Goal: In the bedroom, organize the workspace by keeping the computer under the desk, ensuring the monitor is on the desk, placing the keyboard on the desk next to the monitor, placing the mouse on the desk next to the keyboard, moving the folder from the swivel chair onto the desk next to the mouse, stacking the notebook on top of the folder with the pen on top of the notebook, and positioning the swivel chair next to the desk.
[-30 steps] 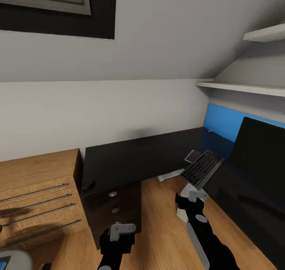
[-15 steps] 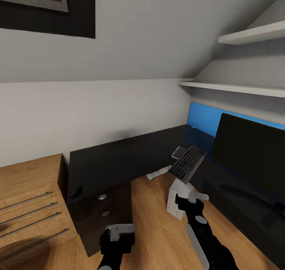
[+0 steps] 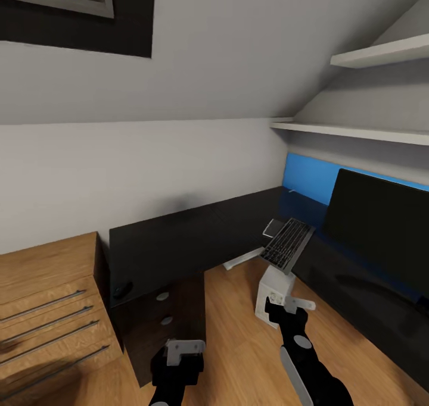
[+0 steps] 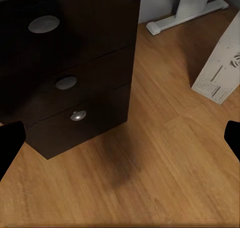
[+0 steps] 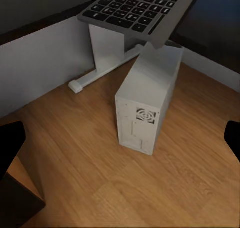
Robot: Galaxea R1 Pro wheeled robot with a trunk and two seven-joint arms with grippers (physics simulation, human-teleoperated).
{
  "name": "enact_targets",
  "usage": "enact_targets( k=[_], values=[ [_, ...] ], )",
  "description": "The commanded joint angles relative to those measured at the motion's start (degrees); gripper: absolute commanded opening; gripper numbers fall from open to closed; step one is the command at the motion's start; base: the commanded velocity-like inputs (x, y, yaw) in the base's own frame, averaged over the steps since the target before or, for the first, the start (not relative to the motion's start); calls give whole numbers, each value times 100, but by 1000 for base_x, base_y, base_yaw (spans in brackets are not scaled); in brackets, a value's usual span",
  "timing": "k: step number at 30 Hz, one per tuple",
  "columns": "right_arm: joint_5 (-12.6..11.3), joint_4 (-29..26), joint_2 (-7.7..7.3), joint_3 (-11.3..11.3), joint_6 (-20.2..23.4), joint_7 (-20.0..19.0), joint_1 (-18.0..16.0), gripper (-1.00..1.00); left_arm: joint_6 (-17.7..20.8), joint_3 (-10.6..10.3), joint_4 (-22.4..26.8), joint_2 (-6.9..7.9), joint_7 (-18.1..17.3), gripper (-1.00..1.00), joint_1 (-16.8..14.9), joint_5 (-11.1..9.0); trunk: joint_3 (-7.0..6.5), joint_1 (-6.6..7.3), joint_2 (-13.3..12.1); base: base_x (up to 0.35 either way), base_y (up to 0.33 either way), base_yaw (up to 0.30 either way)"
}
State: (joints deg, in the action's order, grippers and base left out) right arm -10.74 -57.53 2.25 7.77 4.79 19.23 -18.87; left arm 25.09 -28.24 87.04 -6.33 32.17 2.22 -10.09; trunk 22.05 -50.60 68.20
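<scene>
- Head view: the left gripper (image 3: 184, 347) hangs low over the wooden floor (image 3: 238, 334), just in front of the black drawers (image 3: 164, 314) of the desk (image 3: 196, 233); whether its fingers are apart cannot be told from here.
- Head view: the right gripper (image 3: 289, 304) sits just beside the computer (image 3: 273, 294), a light grey tower standing on the floor at the inner corner of the L-shaped desk; its finger spread is not clear here either.
- Head view: beyond the right gripper, the keyboard (image 3: 288, 244) lies tilted at the desk edge, overhanging the computer, with a small grey notebook (image 3: 273, 227) just behind it. The monitor (image 3: 381, 227) stands on the desk on that gripper's outer side, before a blue wall panel (image 3: 313, 180). A small dark mouse (image 3: 123, 289) rests near the desk corner beyond the left gripper, next to a wooden dresser (image 3: 47, 311).
- Left wrist view: the left gripper's dark fingertips (image 4: 10, 145) show at opposite edges of the frame, spread wide with nothing between them. Ahead are the drawers with round silver knobs (image 4: 44, 24), the computer's corner and a white desk foot (image 4: 187, 15).
- Right wrist view: the right gripper's fingertips (image 5: 11, 143) are likewise spread wide and hold nothing. Straight ahead the computer stands upright on the floor, apart from the fingertips, its vented panel facing the camera; the keyboard overhangs it.
</scene>
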Motion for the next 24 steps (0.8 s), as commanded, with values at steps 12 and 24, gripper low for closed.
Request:
enact_targets(
  k=[12, 24],
  values=[
    [-328, 301, -3, -19, -928, -121, -3, 100, 13, -38, 127, -52, 55, 100, -2, -56, 77, -88, 164, -2, 8, -1],
    [-2853, 1234, 34, -25, -1740, -154, -157, 100, 14, -51, 150, -74, 65, 100, -2, -47, 293, -352, 646, 0, 0, 0]
  ],
)
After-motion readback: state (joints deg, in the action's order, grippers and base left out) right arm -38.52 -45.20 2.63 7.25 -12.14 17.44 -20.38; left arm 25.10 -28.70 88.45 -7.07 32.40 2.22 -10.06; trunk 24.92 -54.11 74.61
